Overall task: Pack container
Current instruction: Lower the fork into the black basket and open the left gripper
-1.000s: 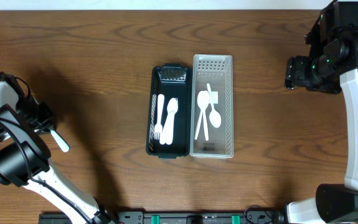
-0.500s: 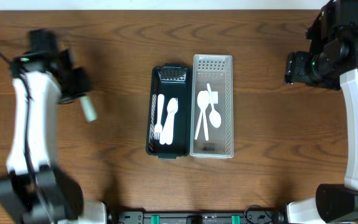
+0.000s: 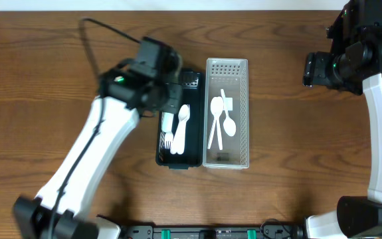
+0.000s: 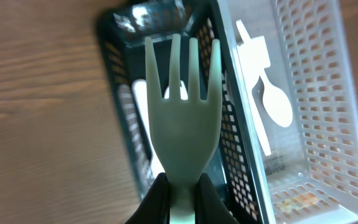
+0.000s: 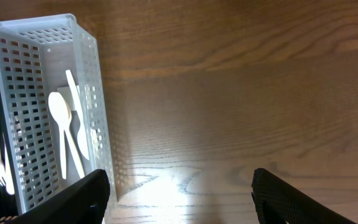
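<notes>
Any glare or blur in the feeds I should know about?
Right wrist: bright glare on the table beside the white basket. Left wrist: the fork looms close and soft-edged, a reflection at the far end of the black basket. Overhead: sharp except for the motion-blurred left arm, evenly lit.

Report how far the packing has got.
Done: a fork and spoon lie in the black basket, and spoons lie in the white basket. In hand: the left gripper holds another fork above the black basket. Left: lowering and releasing it. The right gripper is open, off to the side.
</notes>
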`<state>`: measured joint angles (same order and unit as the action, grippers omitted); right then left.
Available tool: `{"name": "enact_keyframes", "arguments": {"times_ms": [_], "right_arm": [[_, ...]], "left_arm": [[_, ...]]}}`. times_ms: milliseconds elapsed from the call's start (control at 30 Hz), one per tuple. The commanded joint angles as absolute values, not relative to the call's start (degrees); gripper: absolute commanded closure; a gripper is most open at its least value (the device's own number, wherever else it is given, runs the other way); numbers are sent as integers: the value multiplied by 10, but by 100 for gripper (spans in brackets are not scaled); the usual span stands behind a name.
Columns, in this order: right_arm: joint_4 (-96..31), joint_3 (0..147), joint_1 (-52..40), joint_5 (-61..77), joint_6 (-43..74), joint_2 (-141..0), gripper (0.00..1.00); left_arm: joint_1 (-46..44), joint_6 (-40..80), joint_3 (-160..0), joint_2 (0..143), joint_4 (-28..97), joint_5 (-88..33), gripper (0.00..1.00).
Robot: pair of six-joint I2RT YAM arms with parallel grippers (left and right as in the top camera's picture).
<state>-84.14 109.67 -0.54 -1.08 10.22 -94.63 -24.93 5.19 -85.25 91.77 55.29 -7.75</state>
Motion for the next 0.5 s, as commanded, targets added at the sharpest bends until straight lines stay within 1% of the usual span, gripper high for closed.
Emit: {"name": "enact_keyframes", "arguments": {"times_ms": [0, 200, 300, 333, 400, 467], "right_arm": [[-840, 1099, 0, -15, 106, -938, 23], [-840, 1094, 0, -15, 106, -938, 22], [-840, 1091, 0, -15, 106, -938, 22], [-840, 1091, 0, -15, 106, -938, 22], [-842, 1091, 0, -15, 105, -938, 21], [-840, 1091, 0, -17, 101, -938, 21]], "left_arm": [[-261, 61, -855, 978, 548, -75, 94], [-262, 59, -855, 1069, 545, -75, 95], [-262, 57, -855, 1098, 542, -75, 92], [-262, 56, -855, 1104, 542, -75, 90], [-262, 57, -855, 1109, 544, -75, 75], [-262, 57, -855, 1105, 543, -72, 66]]}}
